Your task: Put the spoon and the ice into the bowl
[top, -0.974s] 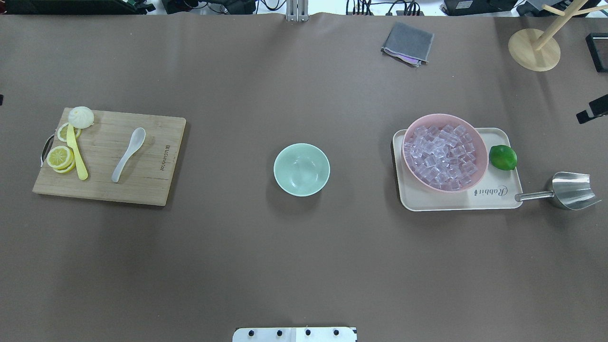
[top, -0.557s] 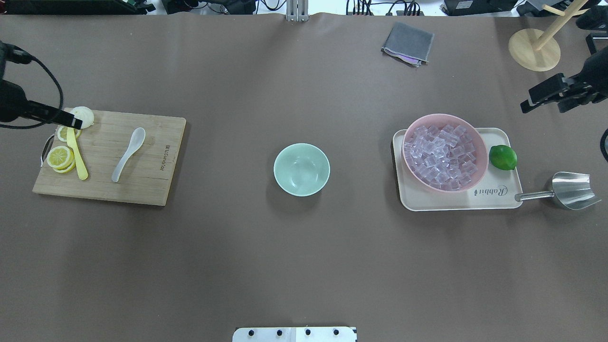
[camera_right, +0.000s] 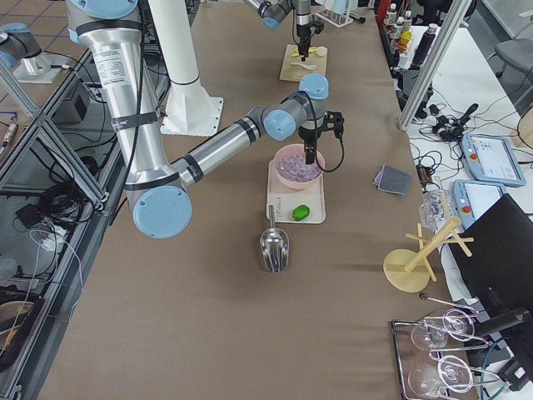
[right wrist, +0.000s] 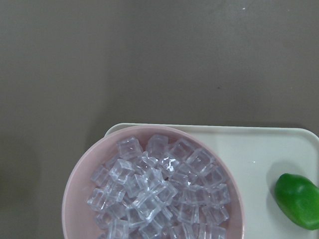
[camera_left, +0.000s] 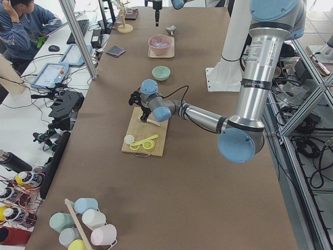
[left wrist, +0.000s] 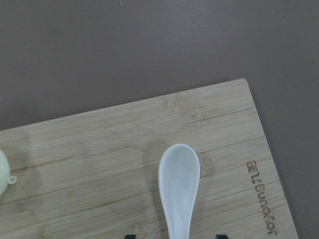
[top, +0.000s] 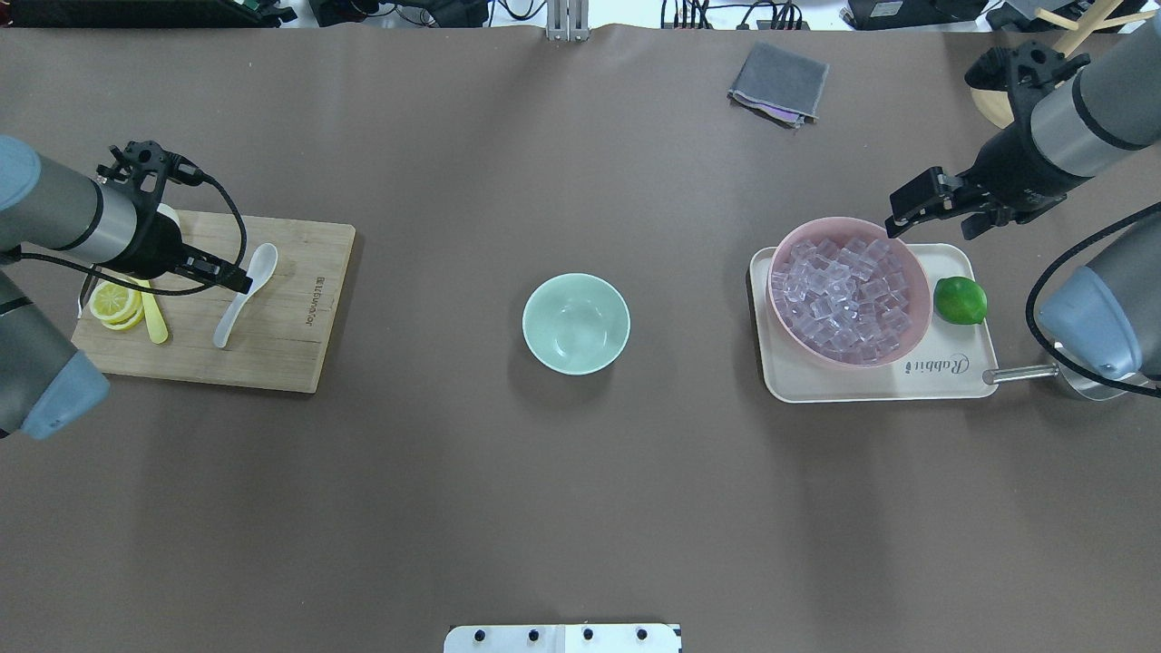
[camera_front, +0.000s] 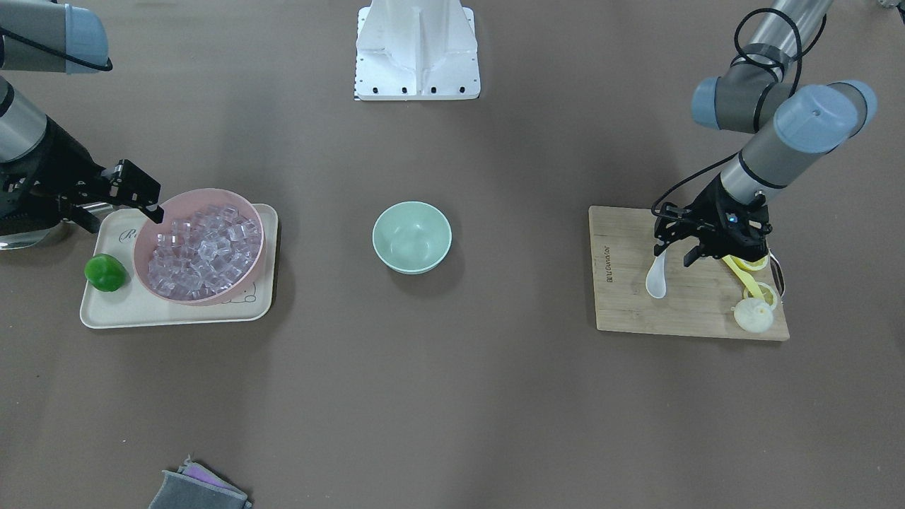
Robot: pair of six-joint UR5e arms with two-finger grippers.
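Note:
The translucent white spoon [top: 240,299] lies on the bamboo cutting board [top: 290,349]. My left gripper [top: 238,283] is open just above it. In the left wrist view the spoon's handle lies between the two fingertips at the bottom edge. The empty mint-green bowl [top: 576,324] stands at the table's middle, also in the front-facing view [camera_front: 412,237]. Many clear ice cubes [top: 848,290] fill the pink bowl [top: 918,272]. My right gripper [top: 925,222] is open and empty above the pink bowl's far right rim. The ice [right wrist: 159,199] shows below in the right wrist view.
Lemon slices [top: 113,302], a yellow utensil [top: 156,325] and a white bun [camera_front: 753,314] share the board. The pink bowl and a lime [top: 960,300] sit on a cream tray [top: 907,383]. A steel scoop [camera_right: 275,246] lies beside the tray. A grey cloth [top: 780,83] is at the back.
Both arms have come into the overhead view. The left gripper moved right across the board to the spoon. The right gripper moved left towards the pink bowl's rim.

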